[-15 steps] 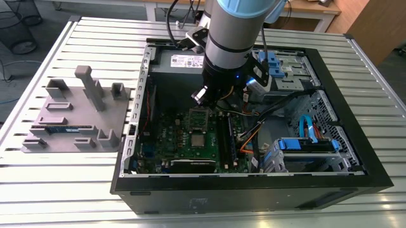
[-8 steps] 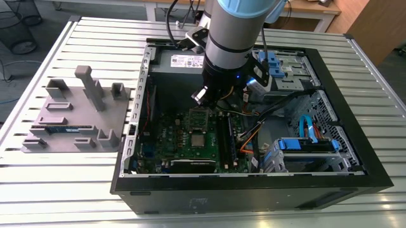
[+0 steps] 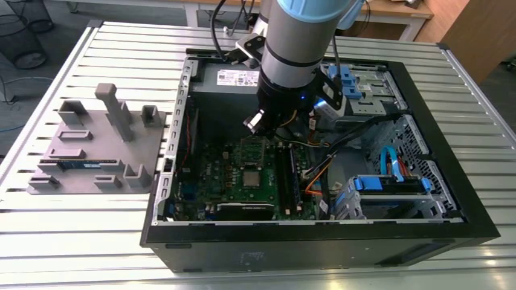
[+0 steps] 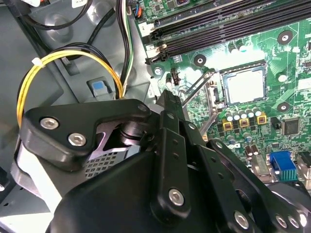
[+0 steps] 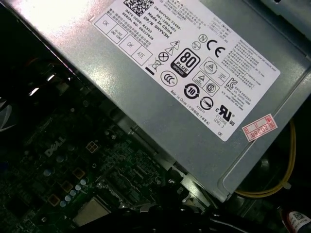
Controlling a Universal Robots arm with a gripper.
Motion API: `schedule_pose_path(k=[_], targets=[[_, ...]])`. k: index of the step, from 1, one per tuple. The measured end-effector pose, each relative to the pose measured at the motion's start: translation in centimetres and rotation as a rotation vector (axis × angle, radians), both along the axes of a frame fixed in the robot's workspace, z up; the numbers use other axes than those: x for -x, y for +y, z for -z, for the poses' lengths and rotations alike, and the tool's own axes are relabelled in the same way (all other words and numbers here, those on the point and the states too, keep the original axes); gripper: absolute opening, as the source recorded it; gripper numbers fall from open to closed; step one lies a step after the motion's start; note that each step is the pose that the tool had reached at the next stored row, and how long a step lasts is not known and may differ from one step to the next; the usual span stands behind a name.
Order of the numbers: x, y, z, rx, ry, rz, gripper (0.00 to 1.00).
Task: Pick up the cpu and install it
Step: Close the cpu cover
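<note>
The black metal gripper (image 3: 260, 122) hangs inside the open black computer case (image 3: 451, 199), over the upper part of the green motherboard (image 3: 217, 175); it is clenched shut on nothing. In the second wrist view its bolted black linkages (image 4: 170, 160) fill the foreground. The small flat square cpu with a silvery metal top (image 4: 246, 86) lies face up and level in the socket on the motherboard, apart from the gripper, its edges squared to the socket walls; being square, it has no clear long axis. A thin metal lever (image 4: 194, 87) slants up beside the socket. Black memory slots (image 4: 218, 24) run alongside. Yellow and black cables (image 4: 68, 56) loop nearby. The grey, labelled power supply box (image 5: 194, 87) stands close by the gripper. Outside the case, on the slatted metal table (image 3: 48, 254), sits a grey moulded fixture tray (image 3: 89, 151).
</note>
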State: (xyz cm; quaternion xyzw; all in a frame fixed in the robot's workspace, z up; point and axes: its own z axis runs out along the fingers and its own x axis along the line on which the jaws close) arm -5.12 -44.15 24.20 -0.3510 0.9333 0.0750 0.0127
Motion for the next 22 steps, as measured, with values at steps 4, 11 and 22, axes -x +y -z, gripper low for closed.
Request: schedule_pose_path(k=[4,11,22], targets=[[0.0,-0.01,-0.02,0.0013,0.0001,-0.003,0.11],[0.0,0.0,-0.15,0.0039,0.0,-0.005,0.11],[0.04,-0.36,-0.15,0.0135,0.0001,-0.018,0.11]])
